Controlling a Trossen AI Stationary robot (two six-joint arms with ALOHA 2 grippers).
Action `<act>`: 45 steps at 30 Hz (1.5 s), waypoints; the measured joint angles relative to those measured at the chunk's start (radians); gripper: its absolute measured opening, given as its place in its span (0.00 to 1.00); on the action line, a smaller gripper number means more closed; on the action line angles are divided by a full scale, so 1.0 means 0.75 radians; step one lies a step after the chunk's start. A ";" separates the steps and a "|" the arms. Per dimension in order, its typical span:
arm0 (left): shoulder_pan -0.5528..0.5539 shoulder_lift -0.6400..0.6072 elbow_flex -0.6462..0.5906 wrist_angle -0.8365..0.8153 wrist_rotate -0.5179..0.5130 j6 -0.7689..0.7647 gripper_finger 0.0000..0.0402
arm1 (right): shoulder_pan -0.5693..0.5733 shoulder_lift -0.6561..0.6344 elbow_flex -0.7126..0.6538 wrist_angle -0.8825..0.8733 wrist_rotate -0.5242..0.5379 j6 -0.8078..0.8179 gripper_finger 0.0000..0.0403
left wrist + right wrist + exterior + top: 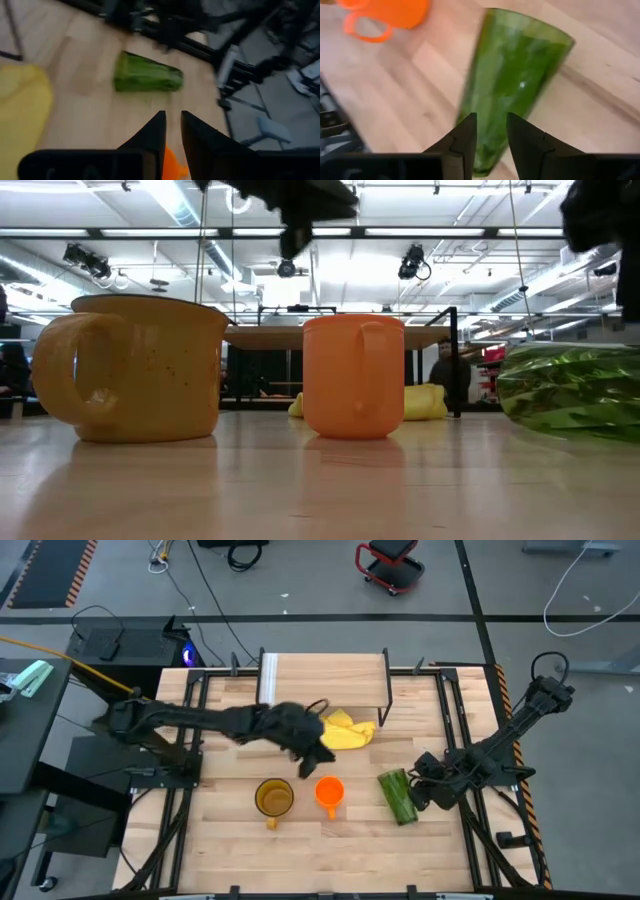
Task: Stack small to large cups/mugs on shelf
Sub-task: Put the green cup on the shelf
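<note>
The orange mug (329, 790) and the wider amber mug (274, 797) stand upright on the tabletop, handles toward the near edge. To their right the green tumbler (397, 795) lies on its side. The shelf (325, 672) stands at the far middle. My left gripper (315, 762) hovers just beyond the orange mug (172, 167), its fingers (152, 132) a narrow gap apart with nothing between them. My right gripper (490, 131) hangs open above the tumbler (512, 75), clear of it. In the low view my left gripper stays high above the mugs (352, 375).
A crumpled yellow cloth (347, 730) lies between the shelf and the mugs, partly under my left arm. Black frame rails (452, 720) run along the table's left and right sides. Bare wood (330, 855) lies near the front edge.
</note>
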 joint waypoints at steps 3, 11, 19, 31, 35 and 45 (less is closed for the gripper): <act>0.071 0.116 0.110 -0.069 0.045 0.000 0.15 | 0.106 0.022 0.038 -0.005 0.061 0.057 0.25; 0.171 0.383 0.333 -0.077 0.376 0.011 0.16 | 0.377 0.244 0.053 0.059 0.088 0.275 0.10; 0.215 0.567 0.502 -0.079 0.554 0.017 0.15 | 0.470 0.537 0.053 0.350 0.205 0.295 0.03; 0.273 0.693 0.597 -0.109 0.752 -0.035 0.20 | 0.469 0.645 0.053 0.353 0.152 0.349 0.02; 0.277 0.705 0.599 -0.071 0.759 -0.072 0.21 | 0.462 0.646 0.053 0.282 0.159 0.349 0.01; 0.276 0.714 0.598 -0.089 0.672 -0.067 0.21 | 0.333 0.646 0.052 0.174 0.138 0.165 0.01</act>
